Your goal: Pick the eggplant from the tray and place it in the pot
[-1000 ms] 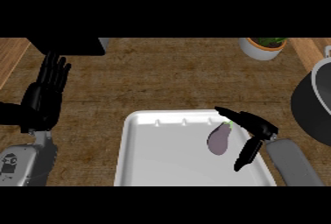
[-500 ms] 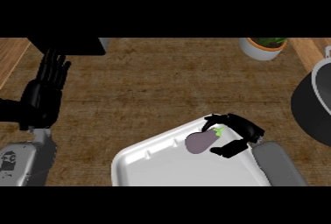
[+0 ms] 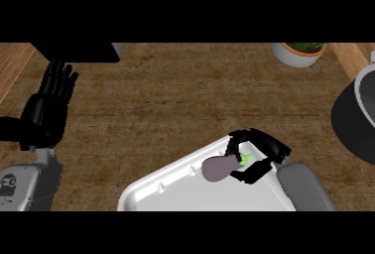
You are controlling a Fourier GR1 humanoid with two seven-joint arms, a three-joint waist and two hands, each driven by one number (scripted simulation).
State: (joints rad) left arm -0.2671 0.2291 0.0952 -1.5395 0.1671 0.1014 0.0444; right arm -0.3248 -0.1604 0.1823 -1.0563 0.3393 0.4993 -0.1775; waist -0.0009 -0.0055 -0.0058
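1. White tray [image 3: 168, 191], near edge at about 6 o'clock, sitting skewed on the wooden counter [image 3: 183, 99]; one corner points up toward 1 o'clock.
2. Eggplant [image 3: 218, 167], purple with a green stem end, at the tray's upper right part. Cannot tell whether it is lifted off the tray or touching it.
3. Right hand [image 3: 256, 154], at 4 o'clock, fingers and thumb curled round the stem end of the eggplant: grasping it.
4. Left hand [image 3: 50, 106], at 9 o'clock, fingers straight and pointing up, resting, well apart from the tray.
5. Pot [image 3: 355, 119], dark, at 3 o'clock, partly cut by the right edge, well apart from the hand.
6. Small potted plant [image 3: 299, 52], at 1 o'clock, far side.
7. Judgement: pick step in hand, grasp made. Next move calls for lifting clear of the tray rim, then carrying toward 2–3 o'clock, high enough to clear the pot wall.
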